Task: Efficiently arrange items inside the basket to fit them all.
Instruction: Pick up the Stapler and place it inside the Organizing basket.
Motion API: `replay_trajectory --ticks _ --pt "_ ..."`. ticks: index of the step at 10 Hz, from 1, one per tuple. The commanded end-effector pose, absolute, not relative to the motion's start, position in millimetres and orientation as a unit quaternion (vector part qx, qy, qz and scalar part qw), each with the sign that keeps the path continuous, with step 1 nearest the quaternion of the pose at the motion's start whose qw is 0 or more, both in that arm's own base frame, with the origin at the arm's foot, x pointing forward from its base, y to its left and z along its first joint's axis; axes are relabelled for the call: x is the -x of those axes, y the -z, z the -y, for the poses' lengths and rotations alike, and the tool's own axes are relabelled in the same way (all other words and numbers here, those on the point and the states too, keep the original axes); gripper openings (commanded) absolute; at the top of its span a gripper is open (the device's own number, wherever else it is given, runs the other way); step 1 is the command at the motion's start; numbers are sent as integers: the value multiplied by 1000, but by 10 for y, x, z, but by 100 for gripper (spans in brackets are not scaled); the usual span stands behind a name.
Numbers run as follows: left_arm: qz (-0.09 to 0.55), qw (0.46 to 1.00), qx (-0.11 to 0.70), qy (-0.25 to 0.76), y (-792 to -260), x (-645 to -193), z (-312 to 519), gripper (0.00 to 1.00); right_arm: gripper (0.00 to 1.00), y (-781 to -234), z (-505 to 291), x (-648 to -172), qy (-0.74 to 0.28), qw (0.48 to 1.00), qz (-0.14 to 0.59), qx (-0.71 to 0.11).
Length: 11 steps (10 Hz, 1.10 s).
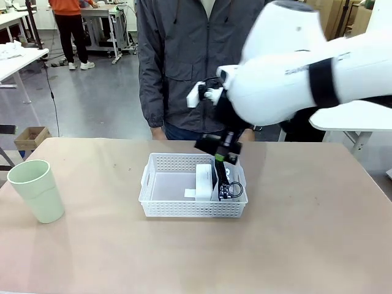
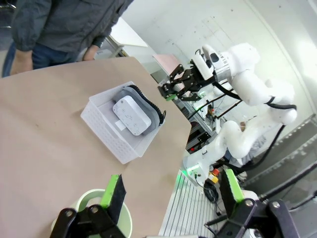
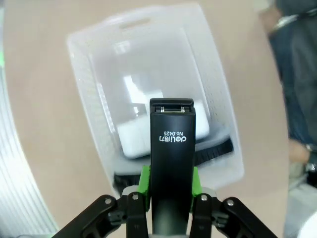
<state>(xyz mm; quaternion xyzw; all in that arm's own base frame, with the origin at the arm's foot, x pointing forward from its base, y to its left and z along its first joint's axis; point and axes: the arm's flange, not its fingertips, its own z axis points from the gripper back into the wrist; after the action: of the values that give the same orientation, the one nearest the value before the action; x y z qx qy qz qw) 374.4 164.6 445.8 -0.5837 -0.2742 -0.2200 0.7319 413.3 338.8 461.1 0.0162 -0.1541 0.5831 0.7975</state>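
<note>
Stapler (image 3: 172, 144): clamped between the pads of the right gripper (image 3: 170, 186), above the basket (image 3: 84, 59).
Left gripper (image 2: 172, 188): opened wide off to the side of the cup (image 1: 35, 190).

The basket (image 1: 160, 205) holds grey pouch, white box (image 1: 204, 176); stapler (image 3: 172, 144) above.

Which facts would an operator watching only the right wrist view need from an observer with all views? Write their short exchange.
Operator: My right gripper holds the stapler. Where is the cup?
Observer: The pale green cup stands upright on the table, outside the basket, toward the robot's left.
Operator: What is the left gripper doing?
Observer: The left gripper is open and empty, hovering off to the side of that cup.
</note>
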Motion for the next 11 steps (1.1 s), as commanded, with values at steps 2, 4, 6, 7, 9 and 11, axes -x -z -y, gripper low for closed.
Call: replay_trajectory --ticks 2,4,6,7,9,11 --pt "277 728 585 226 -4478 -3720 -1663 100 37 -4301 -4158 -4239 -611 780 131 0" --pt "277 728 585 226 -4478 -3720 -1663 100 37 -4098 -4420 -4158 -622 774 117 21" --pt "277 728 585 226 -4478 -3720 -1663 100 37 -3871 -4517 -4159 -636 766 90 19" --pt "277 728 585 226 -4478 -3720 -1663 100 37 -3759 -4560 -4184 -640 764 81 15" --pt "277 728 585 226 -4478 -3720 -1663 100 37 -3536 -4617 -4253 -640 766 55 11" --pt "277 728 585 226 -4478 -3720 -1663 100 37 -3478 -4613 -4302 -639 768 49 8"
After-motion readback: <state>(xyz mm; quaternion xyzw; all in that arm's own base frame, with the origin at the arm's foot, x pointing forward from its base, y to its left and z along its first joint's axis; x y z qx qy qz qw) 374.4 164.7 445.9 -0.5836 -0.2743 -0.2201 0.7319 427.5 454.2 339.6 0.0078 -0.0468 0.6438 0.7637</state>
